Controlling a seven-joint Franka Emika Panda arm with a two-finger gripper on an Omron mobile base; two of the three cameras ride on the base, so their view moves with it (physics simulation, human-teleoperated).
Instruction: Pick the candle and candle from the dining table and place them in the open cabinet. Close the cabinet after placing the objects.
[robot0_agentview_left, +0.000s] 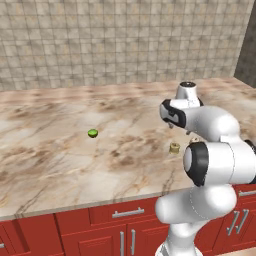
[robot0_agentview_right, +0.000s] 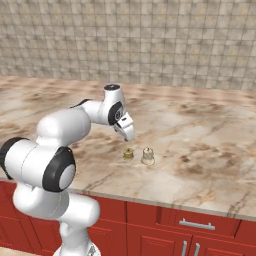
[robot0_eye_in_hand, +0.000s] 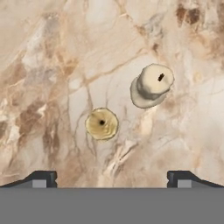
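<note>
1. Near the counter's (robot0_agentview_left: 60, 150) front edge, right of its middle, the two candles stand side by side, close but apart, both upright.
2. Around them the marbled stone lies bare on every side; the green thing (robot0_agentview_left: 92, 133) sits well apart to their left, farther back from the edge.
3. Behind, the counter runs to a tiled wall (robot0_agentview_right: 150, 40); below the front edge are red drawers (robot0_agentview_right: 195, 225) with silver handles.
4. Above the candles hangs the hand (robot0_agentview_right: 128, 134), pointing down, touching neither; its jaws are spread wide and hold nothing.
5. From the hand view the two dark fingertips (robot0_eye_in_hand: 41, 179) stand far apart at the bottom, with both candles lying between and beyond them.
6. Tan candle (robot0_eye_in_hand: 101, 124): a squat golden cylinder, flat round top, a dark wick dot at centre. It is the nearer one to the arm.
7. Cream candle (robot0_eye_in_hand: 151, 86): pale, a short round body on a wider flat base, a small dark wick mark on top.
8. No writing or label can be read on either candle or on the counter.
</note>
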